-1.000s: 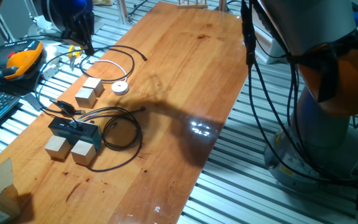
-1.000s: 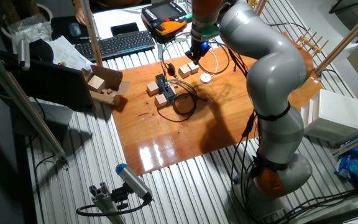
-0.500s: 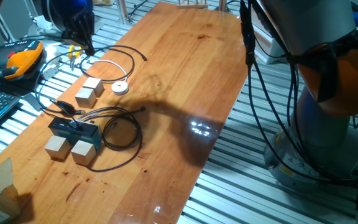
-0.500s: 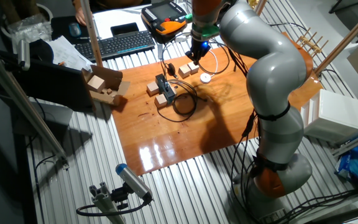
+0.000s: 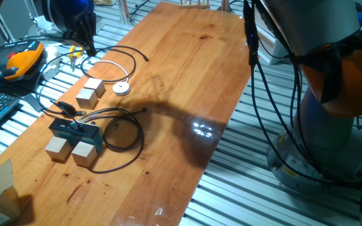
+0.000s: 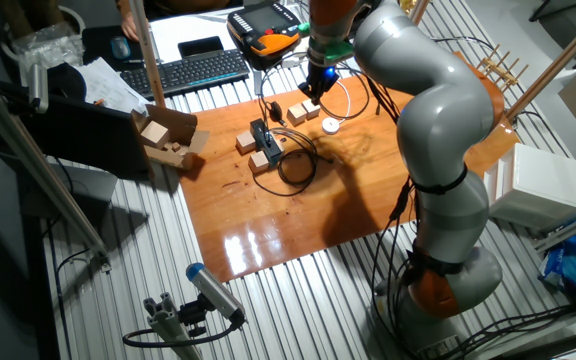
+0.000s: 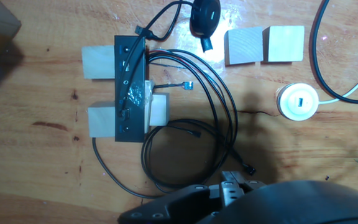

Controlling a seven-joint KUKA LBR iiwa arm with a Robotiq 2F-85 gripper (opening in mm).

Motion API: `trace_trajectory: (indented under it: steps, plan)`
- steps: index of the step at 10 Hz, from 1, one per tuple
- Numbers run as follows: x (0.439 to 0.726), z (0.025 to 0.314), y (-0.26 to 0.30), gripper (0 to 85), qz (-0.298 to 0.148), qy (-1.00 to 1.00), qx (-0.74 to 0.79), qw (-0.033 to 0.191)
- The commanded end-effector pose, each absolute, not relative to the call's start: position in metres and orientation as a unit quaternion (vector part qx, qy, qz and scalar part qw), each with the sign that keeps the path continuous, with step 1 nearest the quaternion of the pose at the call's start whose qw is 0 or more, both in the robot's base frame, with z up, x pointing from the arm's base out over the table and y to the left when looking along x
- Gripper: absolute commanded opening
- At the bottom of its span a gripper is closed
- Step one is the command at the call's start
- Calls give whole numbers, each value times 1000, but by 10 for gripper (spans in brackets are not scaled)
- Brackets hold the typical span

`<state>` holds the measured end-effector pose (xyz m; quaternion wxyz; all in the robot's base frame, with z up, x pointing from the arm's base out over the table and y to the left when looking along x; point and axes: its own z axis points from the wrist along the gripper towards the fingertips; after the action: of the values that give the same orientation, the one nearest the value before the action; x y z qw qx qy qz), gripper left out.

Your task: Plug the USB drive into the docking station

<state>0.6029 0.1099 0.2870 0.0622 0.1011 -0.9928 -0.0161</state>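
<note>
In one fixed view the gripper (image 5: 88, 49) hangs over the left edge of the tabletop (image 5: 187, 75), above loops of black cable (image 5: 123, 135). Below its dark body the fingers are together. The docking station (image 5: 74, 130) lies flat near the left edge of the tabletop. Two wooden cubes (image 5: 71, 150) touch its near side, and two more cubes (image 5: 90, 92) stand apart from it on the far side. A round white puck (image 5: 121, 89) lies just beside the far pair.

In the other fixed view the gripper (image 6: 313, 88) is above the tabletop edge that faces the keyboard (image 6: 196, 70). The docking station (image 6: 261, 140) lies near the corner on that side, between its cubes, well apart from the gripper.

In the hand view the docking station (image 7: 131, 87) is seen from above, with thin cables coming out of its long side. A small black oblong piece (image 7: 204, 17) lies near one of its ends. The gripper is a blurred dark shape at the bottom of this view, and it is shut. The USB drive cannot be picked out with certainty in any view.
</note>
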Motion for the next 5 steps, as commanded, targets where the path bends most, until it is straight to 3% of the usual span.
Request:
trace_trajectory:
  steps: [1,5]
  plan:
    - [602,287,110,0,-16,-993,101,63]
    - [598,288,110,0,-15,-993,99,64]
